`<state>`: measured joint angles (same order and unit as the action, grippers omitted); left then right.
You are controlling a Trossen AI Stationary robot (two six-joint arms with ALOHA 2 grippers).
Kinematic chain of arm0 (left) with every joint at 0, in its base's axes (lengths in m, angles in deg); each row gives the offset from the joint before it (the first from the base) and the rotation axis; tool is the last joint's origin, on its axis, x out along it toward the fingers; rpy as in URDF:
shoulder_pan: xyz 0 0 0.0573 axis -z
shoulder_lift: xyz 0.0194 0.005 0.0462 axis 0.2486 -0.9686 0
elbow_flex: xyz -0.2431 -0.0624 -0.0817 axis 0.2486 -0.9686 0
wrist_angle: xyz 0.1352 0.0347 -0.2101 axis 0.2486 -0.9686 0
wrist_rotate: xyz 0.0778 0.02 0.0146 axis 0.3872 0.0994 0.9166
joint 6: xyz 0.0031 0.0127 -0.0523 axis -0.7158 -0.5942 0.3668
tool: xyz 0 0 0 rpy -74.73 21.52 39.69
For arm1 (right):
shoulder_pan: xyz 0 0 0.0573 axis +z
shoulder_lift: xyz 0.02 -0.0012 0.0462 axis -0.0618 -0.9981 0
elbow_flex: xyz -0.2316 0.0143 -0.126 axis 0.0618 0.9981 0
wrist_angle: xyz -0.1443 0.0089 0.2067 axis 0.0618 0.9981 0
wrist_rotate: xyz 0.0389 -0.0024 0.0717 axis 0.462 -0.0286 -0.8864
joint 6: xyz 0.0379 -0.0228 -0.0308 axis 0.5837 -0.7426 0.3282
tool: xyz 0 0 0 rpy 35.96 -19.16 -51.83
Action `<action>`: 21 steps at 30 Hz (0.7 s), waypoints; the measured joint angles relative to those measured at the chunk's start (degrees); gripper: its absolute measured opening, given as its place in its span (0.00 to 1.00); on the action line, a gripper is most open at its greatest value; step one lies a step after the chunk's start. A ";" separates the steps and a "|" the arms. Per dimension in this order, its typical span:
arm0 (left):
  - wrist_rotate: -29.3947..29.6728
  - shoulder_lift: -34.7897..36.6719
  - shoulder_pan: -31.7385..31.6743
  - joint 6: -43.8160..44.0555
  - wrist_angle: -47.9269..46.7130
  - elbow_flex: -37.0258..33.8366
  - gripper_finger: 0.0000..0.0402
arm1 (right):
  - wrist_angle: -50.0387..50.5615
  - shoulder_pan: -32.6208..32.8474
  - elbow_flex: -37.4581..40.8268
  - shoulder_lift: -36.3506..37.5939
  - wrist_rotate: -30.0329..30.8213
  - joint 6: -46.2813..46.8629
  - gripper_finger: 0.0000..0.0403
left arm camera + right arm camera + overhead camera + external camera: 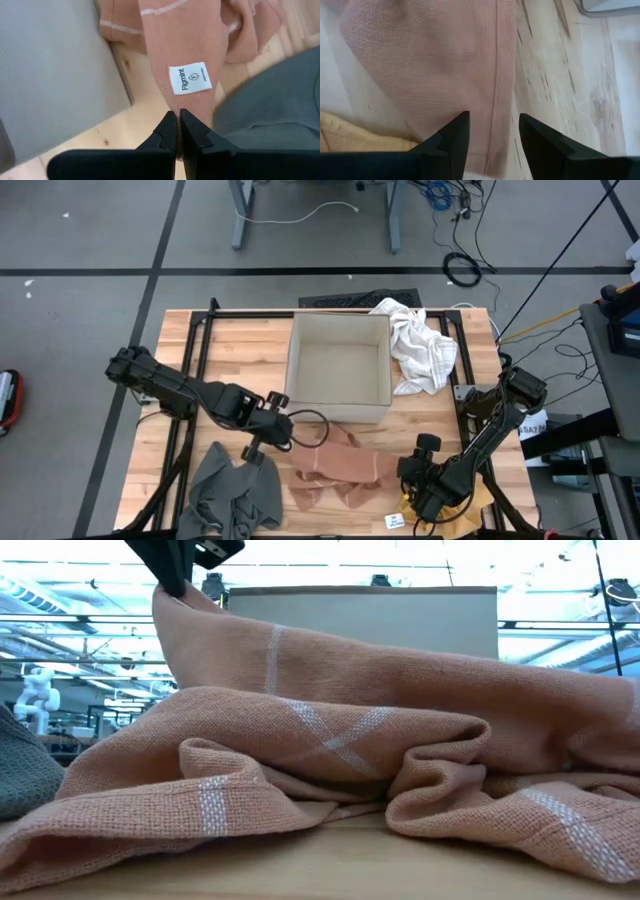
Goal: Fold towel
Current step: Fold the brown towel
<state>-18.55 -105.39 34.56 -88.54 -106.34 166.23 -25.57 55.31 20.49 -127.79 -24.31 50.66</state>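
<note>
The salmon towel [338, 468] is seen crumpled on the table [240, 350], near of the open box [340, 370]. Its hem is pinched and lifted by the closed left gripper [178, 131]. The right gripper [492, 131] is held with fingers apart over the towel's right edge; a grey cloth [235, 495] lies to the left.

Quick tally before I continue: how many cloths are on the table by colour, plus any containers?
Pink towel: 1
Grey cloth: 1
White cloth: 1
Yellow cloth: 1
Open box: 1
Total: 5
</note>
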 joint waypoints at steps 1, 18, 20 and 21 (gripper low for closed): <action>0.49 0.00 0.35 0.19 -0.16 0.00 0.01 | -0.16 0.00 0.08 0.00 -0.03 0.01 0.39; 1.13 0.00 2.43 2.41 -1.17 0.00 0.01 | -12.12 -0.01 9.25 0.25 -2.48 2.34 0.39; 1.31 0.00 2.43 2.39 -0.99 0.00 0.01 | -14.13 -0.18 9.88 0.40 -3.22 1.64 0.38; 1.60 0.00 2.37 2.39 -0.85 0.00 0.01 | -15.15 -0.33 10.26 0.43 -3.84 1.49 0.36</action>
<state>-16.96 -105.39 36.93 -86.14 -107.19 166.23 -40.72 54.98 30.76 -127.36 -28.15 52.15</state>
